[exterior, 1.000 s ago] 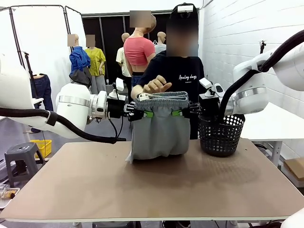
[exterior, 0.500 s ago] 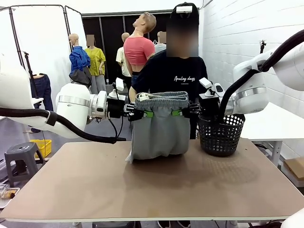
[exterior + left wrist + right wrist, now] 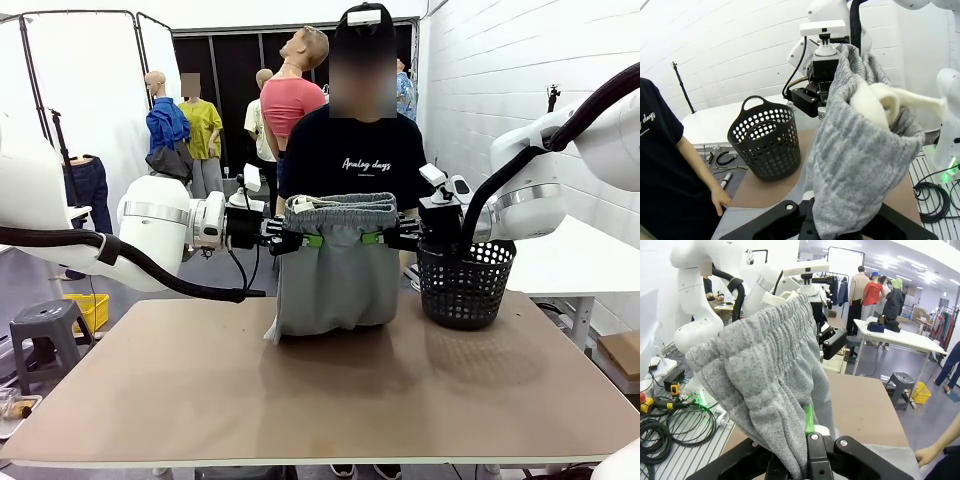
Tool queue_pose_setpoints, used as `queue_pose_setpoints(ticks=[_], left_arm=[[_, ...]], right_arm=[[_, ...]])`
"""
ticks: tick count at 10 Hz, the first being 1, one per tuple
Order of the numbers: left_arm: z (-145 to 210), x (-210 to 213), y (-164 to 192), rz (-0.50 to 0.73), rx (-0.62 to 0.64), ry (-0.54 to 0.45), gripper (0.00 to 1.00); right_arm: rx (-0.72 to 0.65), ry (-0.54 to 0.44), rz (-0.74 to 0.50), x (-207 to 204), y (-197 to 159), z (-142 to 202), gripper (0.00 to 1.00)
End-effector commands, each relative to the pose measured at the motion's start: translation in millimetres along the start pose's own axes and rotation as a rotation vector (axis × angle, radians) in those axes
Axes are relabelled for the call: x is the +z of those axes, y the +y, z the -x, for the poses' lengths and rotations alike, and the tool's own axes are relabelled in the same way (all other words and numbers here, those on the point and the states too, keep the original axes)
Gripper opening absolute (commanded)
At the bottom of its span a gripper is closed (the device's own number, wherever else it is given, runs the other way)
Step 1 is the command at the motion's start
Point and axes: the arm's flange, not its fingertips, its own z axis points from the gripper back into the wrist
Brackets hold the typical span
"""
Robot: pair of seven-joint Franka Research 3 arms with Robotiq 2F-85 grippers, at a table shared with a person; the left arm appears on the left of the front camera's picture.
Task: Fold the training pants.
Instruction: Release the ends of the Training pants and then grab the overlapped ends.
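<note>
Left gripper [image 3: 303, 240], right gripper [image 3: 380, 238] each clamped on waistband of training pants [image 3: 335, 280], hanging between them, lower end meeting counter [image 3: 300, 390]; black mesh basket [image 3: 465, 285] beside.

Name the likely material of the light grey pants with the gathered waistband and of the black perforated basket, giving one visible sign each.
The light grey pants: soft knit fabric, probably cotton jersey or fleece, matte; heathered flecks, limp folds. The black perforated basket: seemingly moulded plastic, semi-gloss; rigid wall, even round holes.
</note>
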Motion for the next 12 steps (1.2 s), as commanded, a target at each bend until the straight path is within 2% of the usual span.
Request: queue_pose_setpoints(ticks=[1,12], left_arm=[[-0.8,-0.7,-4.2,-0.021,-0.013,-0.016,0.0],[-0.8,-0.7,-4.2,-0.021,-0.013,-0.016,0.0]], right_arm=[[0.013,-0.011,-0.009,-0.3,1.4,-1.4,0.0],[0.013,-0.011,-0.009,-0.3,1.4,-1.4,0.0]])
